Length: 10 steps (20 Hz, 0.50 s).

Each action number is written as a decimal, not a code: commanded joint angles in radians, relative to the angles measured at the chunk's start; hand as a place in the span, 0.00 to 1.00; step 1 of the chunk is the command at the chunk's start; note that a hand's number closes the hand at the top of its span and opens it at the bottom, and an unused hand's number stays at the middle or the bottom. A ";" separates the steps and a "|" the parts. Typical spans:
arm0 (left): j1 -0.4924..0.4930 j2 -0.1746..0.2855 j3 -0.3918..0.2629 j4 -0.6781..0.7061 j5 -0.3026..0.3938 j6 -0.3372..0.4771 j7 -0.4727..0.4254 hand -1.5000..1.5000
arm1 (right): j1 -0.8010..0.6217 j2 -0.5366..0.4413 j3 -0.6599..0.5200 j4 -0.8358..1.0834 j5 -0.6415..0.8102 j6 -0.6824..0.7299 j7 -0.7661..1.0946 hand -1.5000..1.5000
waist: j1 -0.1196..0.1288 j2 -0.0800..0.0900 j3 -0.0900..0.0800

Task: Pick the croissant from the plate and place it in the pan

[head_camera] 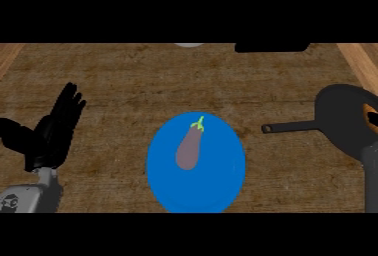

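A blue plate [218, 187] lies in the middle of the counter with a purple eggplant [189, 147] on it. The black pan [339, 117] sits at the right, its handle [291, 127] pointing left toward the plate. The orange-brown croissant [371, 111] shows at the view's right edge, over the pan's right side. My right hand [369, 155] comes up along that edge, and its dark fingers curl across the croissant and hide part of it. My left hand [55, 132] rests open at the left, fingers up, apart from the plate.
A dark object [272, 47] and a pale round thing [190, 45] sit at the counter's far edge. Lighter wooden strips [362, 62] border the counter at the right and the left. Brown counter surface lies between the plate and each hand.
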 commanded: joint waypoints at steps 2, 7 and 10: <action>0.054 0.012 0.007 -0.028 -0.017 0.006 -0.013 0.50 | 0.106 0.165 0.034 -0.302 -0.032 -0.151 -0.001 0.00 | -0.016 -0.013 -0.001; 0.038 0.031 0.029 -0.034 0.017 -0.023 0.013 0.50 | 0.280 0.273 0.201 -0.582 -0.094 -0.182 -0.025 0.00 | -0.013 -0.011 -0.001; -0.005 -0.004 0.009 -0.010 -0.007 0.012 0.015 0.50 | 0.449 0.275 0.340 -0.743 -0.105 -0.153 0.031 0.00 | -0.020 -0.004 -0.001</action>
